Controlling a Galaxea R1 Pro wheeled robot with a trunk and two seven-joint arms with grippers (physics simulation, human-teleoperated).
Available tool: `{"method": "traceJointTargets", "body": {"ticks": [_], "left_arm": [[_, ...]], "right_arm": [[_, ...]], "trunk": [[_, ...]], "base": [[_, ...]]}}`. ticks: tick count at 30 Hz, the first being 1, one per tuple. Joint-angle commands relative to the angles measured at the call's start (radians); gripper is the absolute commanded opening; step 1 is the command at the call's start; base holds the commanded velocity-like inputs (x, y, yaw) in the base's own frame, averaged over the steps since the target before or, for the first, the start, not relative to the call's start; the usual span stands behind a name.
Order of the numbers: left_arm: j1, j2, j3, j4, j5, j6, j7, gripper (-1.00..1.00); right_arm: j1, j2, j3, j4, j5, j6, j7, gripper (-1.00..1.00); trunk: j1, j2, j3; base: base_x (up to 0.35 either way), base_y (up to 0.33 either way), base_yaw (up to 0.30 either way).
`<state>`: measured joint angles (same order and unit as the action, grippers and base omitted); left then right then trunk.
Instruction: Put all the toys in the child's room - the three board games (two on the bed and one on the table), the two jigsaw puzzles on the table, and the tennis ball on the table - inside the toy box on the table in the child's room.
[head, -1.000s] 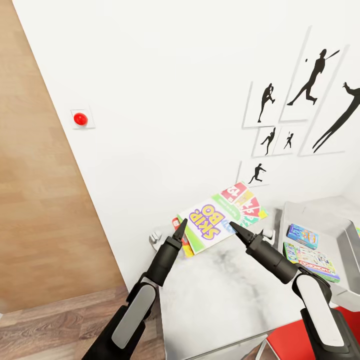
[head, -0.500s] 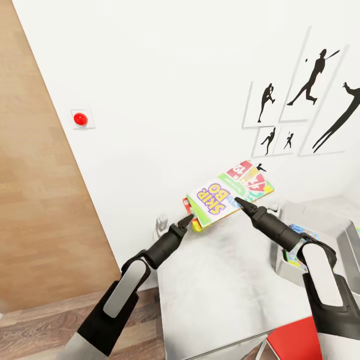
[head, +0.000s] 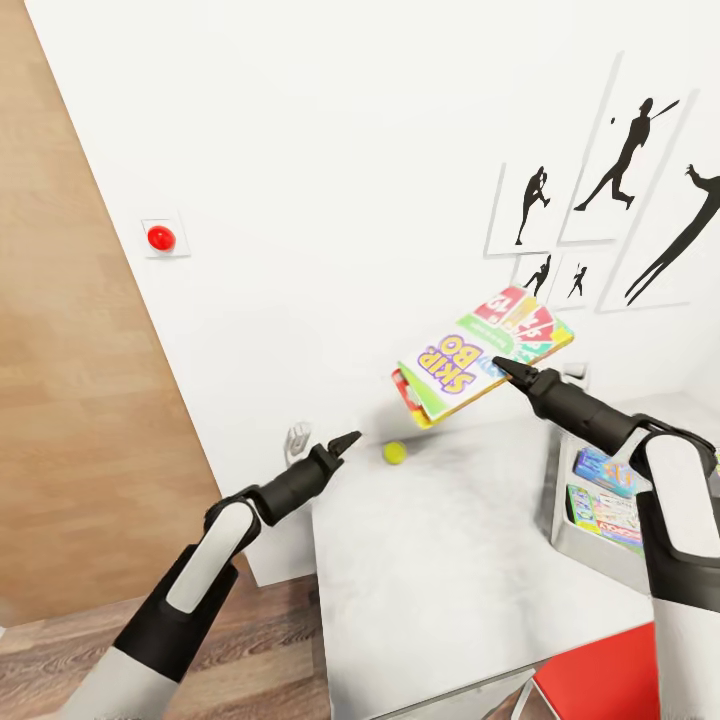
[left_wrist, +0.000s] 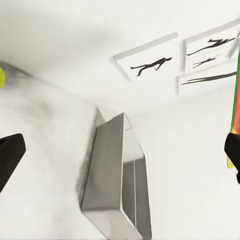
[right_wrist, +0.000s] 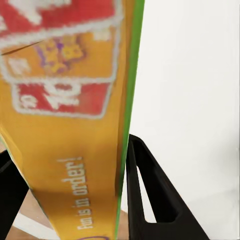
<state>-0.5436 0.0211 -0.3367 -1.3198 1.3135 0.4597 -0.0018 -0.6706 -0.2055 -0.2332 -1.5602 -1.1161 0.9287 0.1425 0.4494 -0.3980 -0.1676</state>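
My right gripper (head: 508, 371) is shut on the edge of a yellow-green-red Skip-Bo board game (head: 480, 355), holding it tilted in the air above the pale grey table (head: 450, 570). The right wrist view shows the box's yellow side (right_wrist: 75, 125) clamped between the black fingers (right_wrist: 150, 195). My left gripper (head: 345, 440) hangs open near the table's far left corner, holding nothing, fingers (left_wrist: 10, 155) wide apart. The tennis ball (head: 394, 453) lies on the table by the wall, just right of it. The grey toy box (head: 558, 490) at right holds a blue game (head: 603, 467) and the Monopoly box (head: 608, 515).
A white wall with black baseball-player prints (head: 625, 165) and a red button (head: 160, 238) stands right behind the table. A red chair (head: 610, 680) sits at the table's near right. The wood floor (head: 90, 640) lies to the left. The toy box (left_wrist: 117, 170) shows past the left fingers.
My right gripper has carried the Skip-Bo box up and to the right. My left gripper let go of it and dropped back to the left. The tennis ball has come into sight.
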Motion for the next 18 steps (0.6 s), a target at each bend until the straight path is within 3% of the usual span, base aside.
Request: {"method": "traceJointTargets", "body": {"ticks": [1,8,10,12,18], "left_arm": [[-0.002,0.003,0.002,-0.002,0.005,0.013,-0.001,1.0],[-0.003,0.011,0.013,-0.04,-0.001,0.093,0.001,1.0],[0.003,0.006,0.007,-0.045,0.005,0.095,0.007,1.0],[0.01,0.01,-0.004,-0.046,0.016,0.095,0.004,1.0],[0.01,0.01,-0.005,-0.046,0.017,0.095,0.004,1.0]], "right_arm": [[-0.004,-0.005,-0.012,-0.001,0.007,0.011,0.009,-1.0],[-0.01,-0.019,-0.062,-0.006,0.011,0.029,0.001,-1.0],[-0.004,-0.025,-0.068,0.0,0.019,0.026,0.005,-1.0],[0.008,-0.013,-0.079,0.011,0.035,0.031,0.011,-1.0],[0.009,-0.009,-0.097,0.043,0.035,0.031,0.011,-1.0]], "trunk": [[0.001,-0.002,-0.002],[0.001,-0.002,-0.002],[0.001,-0.002,-0.002],[0.001,-0.002,-0.002],[0.001,-0.002,-0.002]], "base": [[0.0,0.0,0.0],[0.0,0.0,0.0],[0.0,0.0,0.0],[0.0,0.0,0.0],[0.0,0.0,0.0]]}}
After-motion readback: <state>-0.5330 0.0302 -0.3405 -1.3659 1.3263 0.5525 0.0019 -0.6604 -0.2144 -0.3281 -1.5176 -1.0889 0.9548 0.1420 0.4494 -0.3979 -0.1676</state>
